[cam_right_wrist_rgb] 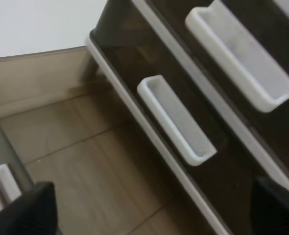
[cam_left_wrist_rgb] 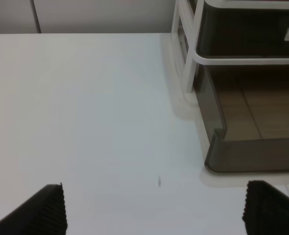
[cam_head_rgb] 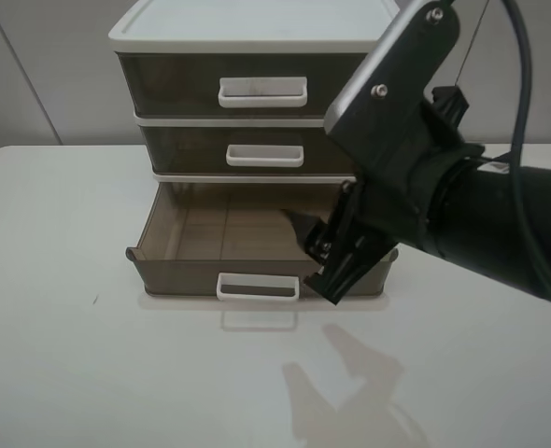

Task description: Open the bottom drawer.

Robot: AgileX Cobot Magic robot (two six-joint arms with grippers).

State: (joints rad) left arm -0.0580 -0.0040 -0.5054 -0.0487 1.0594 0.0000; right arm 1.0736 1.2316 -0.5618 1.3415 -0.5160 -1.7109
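The bottom drawer, smoky-brown with a small white loop handle, stands pulled out of the three-drawer unit, and its inside is empty. My right gripper hangs open over the drawer's front right corner and touches nothing. In the right wrist view the right gripper has its fingers wide apart above the drawer floor, with the handle at the edge. My left gripper is open and empty over the bare table, apart from the drawer's corner. It does not show in the exterior view.
The middle drawer and the top drawer are shut, and their white handles show in the right wrist view. The unit stands at the back of a white table. My right arm reaches in from the right.
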